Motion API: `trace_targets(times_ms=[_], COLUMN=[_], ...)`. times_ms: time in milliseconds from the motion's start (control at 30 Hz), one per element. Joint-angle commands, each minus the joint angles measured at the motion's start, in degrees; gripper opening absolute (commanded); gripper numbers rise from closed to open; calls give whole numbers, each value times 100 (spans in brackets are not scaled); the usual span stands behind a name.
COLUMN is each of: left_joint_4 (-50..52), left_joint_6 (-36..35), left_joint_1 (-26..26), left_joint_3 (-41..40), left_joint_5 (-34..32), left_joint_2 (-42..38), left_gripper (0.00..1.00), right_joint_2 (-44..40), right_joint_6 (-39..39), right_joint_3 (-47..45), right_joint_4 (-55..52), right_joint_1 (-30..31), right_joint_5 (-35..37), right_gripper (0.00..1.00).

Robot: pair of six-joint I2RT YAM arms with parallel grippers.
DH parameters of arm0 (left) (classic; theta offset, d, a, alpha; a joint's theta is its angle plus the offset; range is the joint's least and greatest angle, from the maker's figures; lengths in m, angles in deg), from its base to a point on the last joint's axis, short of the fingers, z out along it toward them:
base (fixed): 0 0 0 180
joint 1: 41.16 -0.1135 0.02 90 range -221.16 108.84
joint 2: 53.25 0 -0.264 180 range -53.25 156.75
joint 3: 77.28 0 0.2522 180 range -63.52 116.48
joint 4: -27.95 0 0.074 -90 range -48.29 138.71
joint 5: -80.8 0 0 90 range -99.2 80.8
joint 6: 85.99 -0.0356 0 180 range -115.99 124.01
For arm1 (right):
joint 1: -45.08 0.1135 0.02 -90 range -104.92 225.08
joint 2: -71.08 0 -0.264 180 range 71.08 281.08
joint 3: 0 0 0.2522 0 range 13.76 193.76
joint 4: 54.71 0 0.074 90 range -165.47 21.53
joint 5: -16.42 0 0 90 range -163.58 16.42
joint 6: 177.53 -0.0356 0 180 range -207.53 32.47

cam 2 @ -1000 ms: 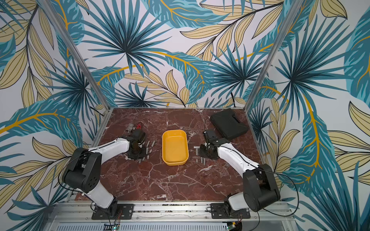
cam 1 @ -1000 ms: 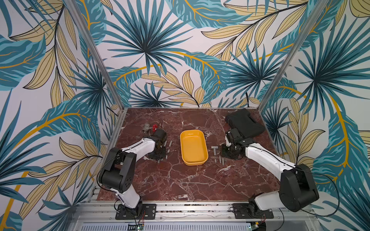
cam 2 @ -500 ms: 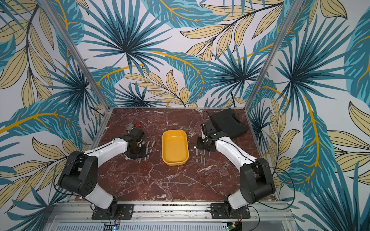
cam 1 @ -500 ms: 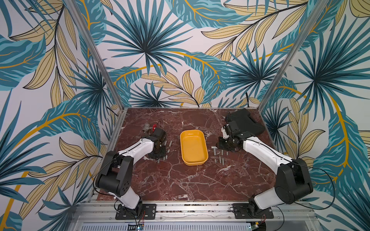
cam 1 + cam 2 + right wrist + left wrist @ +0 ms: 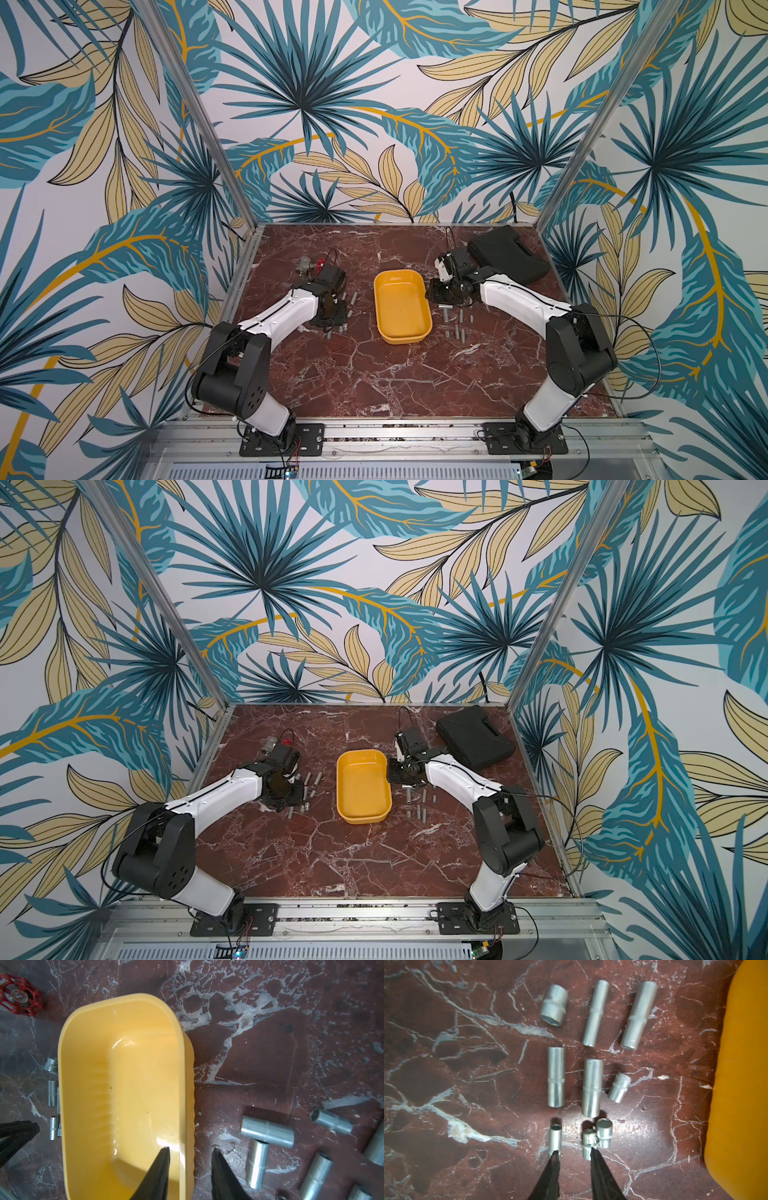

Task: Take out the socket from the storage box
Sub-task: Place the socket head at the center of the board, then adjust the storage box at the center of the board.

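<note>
Storage box (image 5: 124,1084): your right fingers (image 5: 155,1176) stand apart astride its long wall, one tip over the yellow floor, the other outside over the worktop (image 5: 259,1053), gripping nothing. Sockets (image 5: 268,1132) lie loose beyond that outer tip. Your left fingers (image 5: 550,1174) are slightly parted and empty. Each tip overlaps a small socket (image 5: 555,1140), with further rows lying ahead of the tips on the worktop.

Yellow storage box (image 5: 401,309), upright at ctr of marble table (image 5: 374,374), steel sockets (image 5: 592,1087) lying both sides.
</note>
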State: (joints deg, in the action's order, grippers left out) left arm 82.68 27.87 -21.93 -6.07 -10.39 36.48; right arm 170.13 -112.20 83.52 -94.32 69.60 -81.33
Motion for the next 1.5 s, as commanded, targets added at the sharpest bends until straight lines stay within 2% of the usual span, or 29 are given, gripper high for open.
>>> trace_targets(times_ms=[0, 333, 533, 733, 933, 1200, 1300, 1467], left_joint_4=[-37, -78, -120, -194, -212, -199, -254, -291], left_joint_6=[-21, -35, -21, 12, -21, -96, -106, -135], left_joint_1=[68, 132, 157, 163, 164, 169, 162, 153], left_joint_3=[368, 438, 352, 284, 317, 333, 344, 367], left_joint_5=[6, 72, 75, 59, 59, 7, 39, 75], left_joint_2=[66, 198, 176, 132, 116, 28, 34, 92], left_gripper=[30, 30, 30, 30, 29, 30, 30, 30], right_joint_2=[118, 817, 1123, 1052, 910, 458, 393, 403], right_joint_6=[-8, -369, -700, -705, -520, -163, -6, 32], right_joint_3=[141, 215, 161, 244, 673, 782, 826, 958], right_joint_4=[53, 536, 692, 100, -1253, -3018, -3454, -3595], right_joint_1=[74, 462, 608, 628, 626, 541, 537, 535], right_joint_5=[63, 924, 1489, 1477, 655, -1122, -1269, -1228], right_gripper=[37, 37, 24, 0, 0, 0, 0, 0])
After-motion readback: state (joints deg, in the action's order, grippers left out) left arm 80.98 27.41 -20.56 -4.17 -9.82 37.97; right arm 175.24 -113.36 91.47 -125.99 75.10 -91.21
